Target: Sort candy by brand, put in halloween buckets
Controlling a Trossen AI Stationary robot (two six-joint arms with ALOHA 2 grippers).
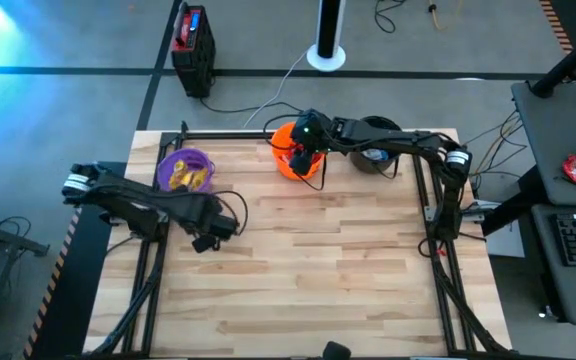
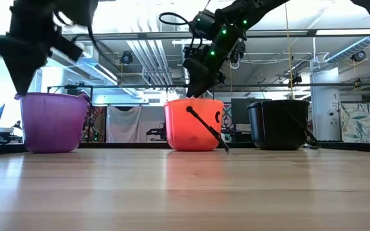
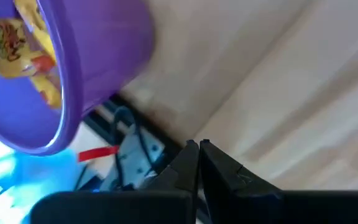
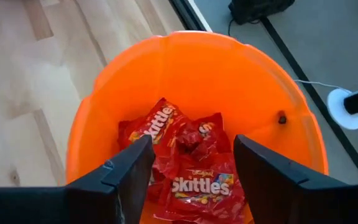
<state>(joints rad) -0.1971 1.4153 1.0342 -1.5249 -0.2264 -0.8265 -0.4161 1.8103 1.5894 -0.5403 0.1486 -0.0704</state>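
Wooden surface (image 1: 308, 260), no loose candy: right hand (image 4: 188, 168) spread over orange bucket (image 4: 197, 68) holding red packets (image 4: 197, 186), apparently release step, withdrawal next; left hand (image 3: 197, 149) pressed together, empty.

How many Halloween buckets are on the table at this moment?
3, in a row along the far edge: a purple plastic bucket at left, an orange plastic bucket in the middle under the right hand, and a black plastic bucket at right.

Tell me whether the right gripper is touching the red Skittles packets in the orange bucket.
Apart. In the right wrist view the open right gripper hangs above the orange bucket, and the Skittles packets lie at its bottom, well below the fingertips.
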